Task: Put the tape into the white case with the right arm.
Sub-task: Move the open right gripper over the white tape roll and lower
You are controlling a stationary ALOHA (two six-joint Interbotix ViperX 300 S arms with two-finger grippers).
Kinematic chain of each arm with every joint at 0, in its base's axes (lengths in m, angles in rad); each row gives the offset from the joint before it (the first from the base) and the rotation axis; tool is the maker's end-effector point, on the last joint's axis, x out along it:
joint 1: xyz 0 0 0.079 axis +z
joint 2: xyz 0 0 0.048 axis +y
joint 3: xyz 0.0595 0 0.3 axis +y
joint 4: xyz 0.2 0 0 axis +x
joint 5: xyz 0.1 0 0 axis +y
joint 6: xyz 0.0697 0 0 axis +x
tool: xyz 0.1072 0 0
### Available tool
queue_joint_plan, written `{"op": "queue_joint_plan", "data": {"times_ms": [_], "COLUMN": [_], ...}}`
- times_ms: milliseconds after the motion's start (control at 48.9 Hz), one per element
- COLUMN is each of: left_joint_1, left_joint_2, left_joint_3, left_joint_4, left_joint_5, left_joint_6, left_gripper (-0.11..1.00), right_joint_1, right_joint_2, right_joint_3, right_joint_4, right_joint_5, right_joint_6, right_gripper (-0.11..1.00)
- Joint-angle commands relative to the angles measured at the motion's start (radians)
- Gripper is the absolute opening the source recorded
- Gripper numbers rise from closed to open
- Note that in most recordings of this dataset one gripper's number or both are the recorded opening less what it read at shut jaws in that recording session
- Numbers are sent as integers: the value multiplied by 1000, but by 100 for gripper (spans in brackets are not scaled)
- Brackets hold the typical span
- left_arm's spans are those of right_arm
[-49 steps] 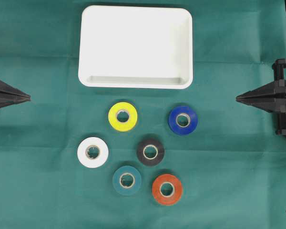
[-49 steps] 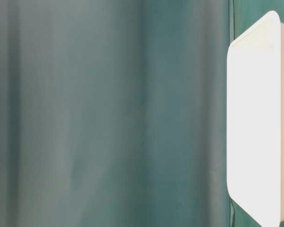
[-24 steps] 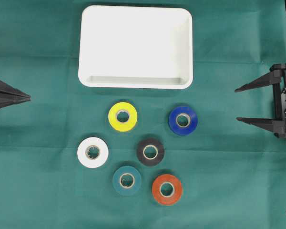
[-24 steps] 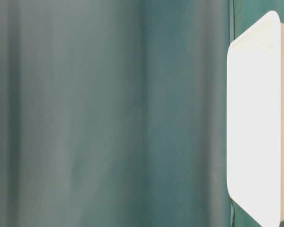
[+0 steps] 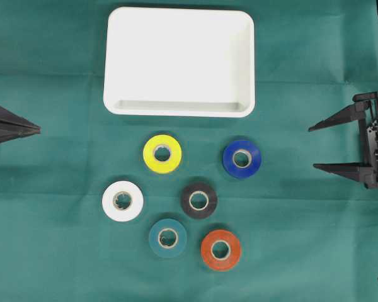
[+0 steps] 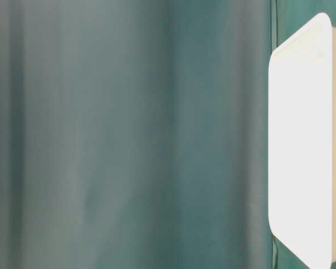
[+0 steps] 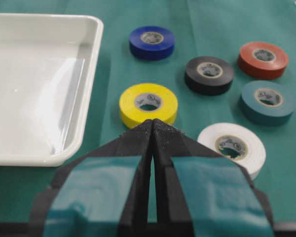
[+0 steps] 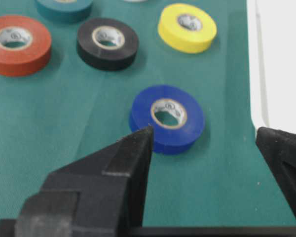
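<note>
- Overhead view: our right gripper [image 5: 316, 148] stands spread at right edge; left gripper [image 5: 31, 128] pressed together.
- Nearest tape, blue roll [image 5: 242, 158], lies right of centre, below white case [image 5: 179, 108].
- We judge it light, stiff; pinch across its rim.

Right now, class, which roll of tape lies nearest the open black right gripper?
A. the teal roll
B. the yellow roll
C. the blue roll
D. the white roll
C: the blue roll of tape lies closest to the right gripper, whose two black fingers stand wide apart at the right edge of the green cloth.
</note>
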Motion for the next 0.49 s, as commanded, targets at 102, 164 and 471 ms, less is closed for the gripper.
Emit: {"op": "queue_joint_plan", "data": {"times_ms": [102,164,471], "left_joint_1": [-3,-3,-3], "left_joint_2": [6,6,6], "left_joint_3": [-9,-9,-8], "left_joint_4": [2,3,2], "left_joint_5": [-6,-6,-6], "left_joint_6": [0,0,2], "left_gripper": [0,0,0], "right_joint_1": [2,3,28], "right_joint_2": [28,43,305], "right_joint_3": [-34,-44,-192], "right_joint_4": [-2,-2,-2], "right_joint_5": [-3,-6,-37], "right_joint_6": [3,3,3], "right_gripper": [67,67,67]}}
